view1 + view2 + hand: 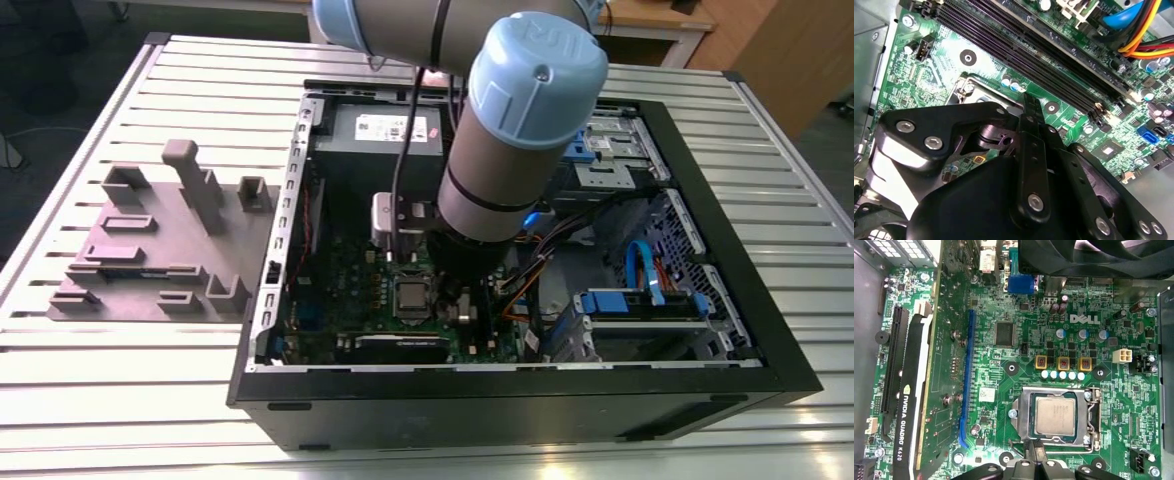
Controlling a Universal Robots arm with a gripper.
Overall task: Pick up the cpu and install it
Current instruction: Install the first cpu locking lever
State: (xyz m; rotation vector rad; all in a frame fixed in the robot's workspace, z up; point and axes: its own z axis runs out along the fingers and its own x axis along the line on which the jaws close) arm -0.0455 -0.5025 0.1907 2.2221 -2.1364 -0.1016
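Hand (1033,454) just beside cpu (1055,414), seated in socket (1023,412)

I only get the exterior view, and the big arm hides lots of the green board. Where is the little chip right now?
Observer: In the first wrist view, the chip lies flat inside a metal frame on the green board, silvery top up.
Operator: Is the gripper holding it?
Observer: No. The gripper is just outside the frame's edge, and the chip is apart from it.
Operator: What else is near there?
Observer: A long blue slot runs along the board, off to one side of the frame.
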